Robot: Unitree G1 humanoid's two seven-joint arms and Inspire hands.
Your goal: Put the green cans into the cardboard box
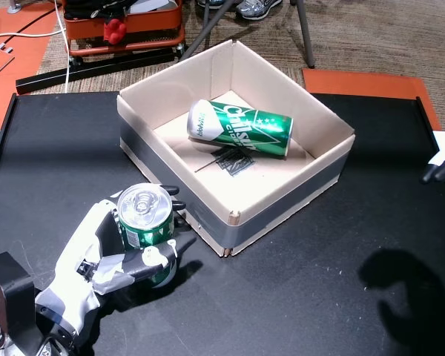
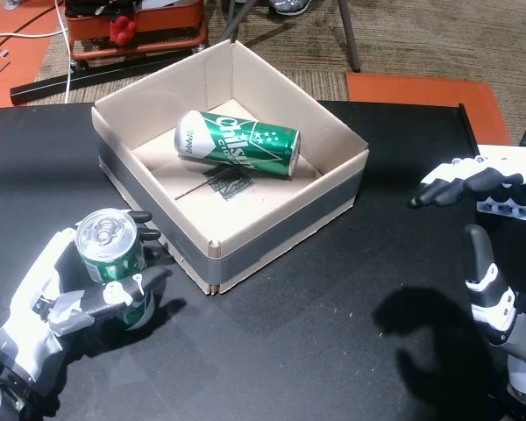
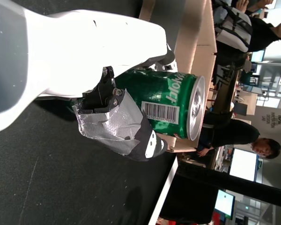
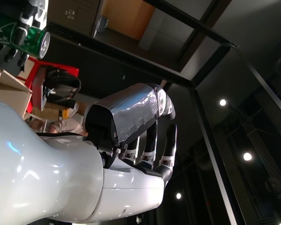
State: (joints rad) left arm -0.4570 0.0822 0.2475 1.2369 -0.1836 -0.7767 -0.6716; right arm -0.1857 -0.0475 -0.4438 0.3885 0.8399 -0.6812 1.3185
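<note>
1. My left robot hand (image 1: 115, 256) is wrapped around a green can (image 1: 143, 222), fingers and thumb closed on its body, can upright with the pull-tab top facing up. It sits at the near left of the black table (image 1: 297, 297), just beside the near corner of the cardboard box (image 1: 230, 222).
2. My right robot hand (image 2: 495, 254) is empty, fingers spread, out at the right, well apart from the box.
3. One can (image 1: 241, 127) already lies on its side inside the box, toward the far wall.
4. First worry: that box wall stands right beside my fingers. If I sweep across without lifting enough, I reckon the can's base or my knuckles catch the rim and shove the box.
5. Second: in the left wrist view the thumb (image 3: 119, 124) covers only part of the smooth can (image 3: 168, 105). I judge it could slip or tilt as I raise it.
6. Third: letting go from too high could bounce this can against the one lying inside; I'd aim for the bare near floor.
</note>
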